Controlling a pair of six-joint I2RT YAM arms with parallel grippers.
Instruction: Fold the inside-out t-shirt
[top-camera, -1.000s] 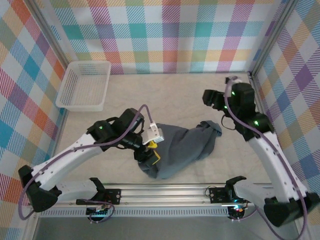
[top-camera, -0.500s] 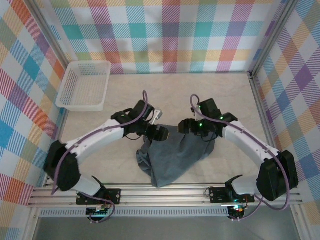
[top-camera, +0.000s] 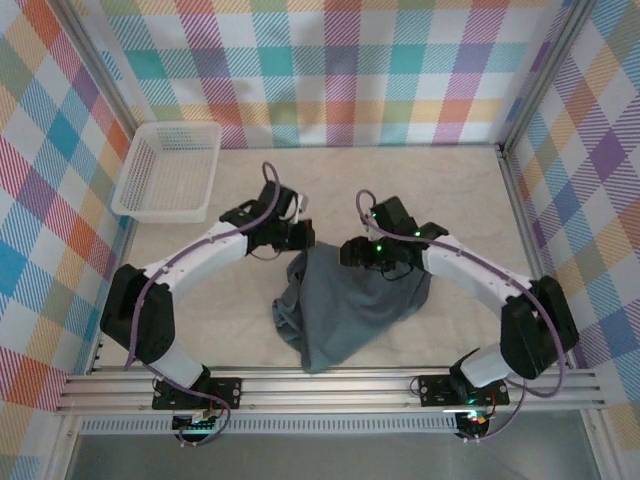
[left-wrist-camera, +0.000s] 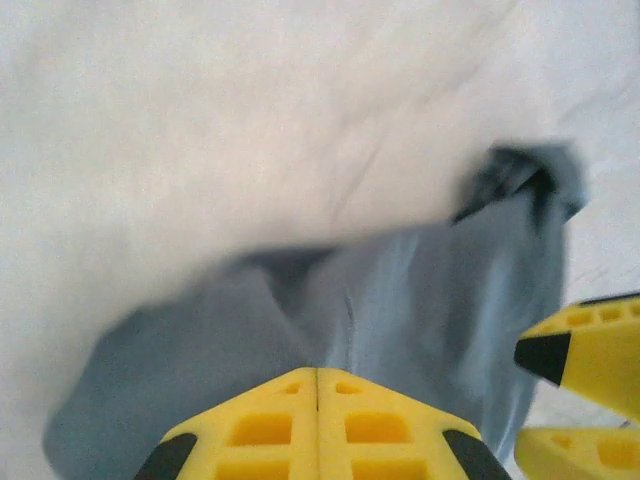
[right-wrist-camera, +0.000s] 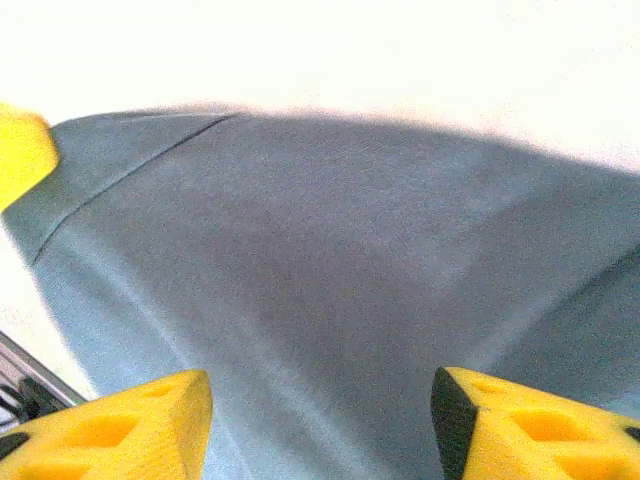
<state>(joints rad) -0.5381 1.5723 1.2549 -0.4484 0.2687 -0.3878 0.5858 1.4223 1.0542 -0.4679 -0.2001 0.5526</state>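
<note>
Yellow left claw (left-wrist-camera: 317, 372) tight together on the slate-grey t-shirt (left-wrist-camera: 400, 300), pale table (left-wrist-camera: 200, 120) beyond, right claw (left-wrist-camera: 540, 400) at the right edge.

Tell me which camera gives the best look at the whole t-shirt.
Top external: most of the t-shirt shows there, bunched on the table. The left wrist view gives a blurred patch of it up close. The right wrist view gives a close stretch of grey cloth, edges cut off.
</note>
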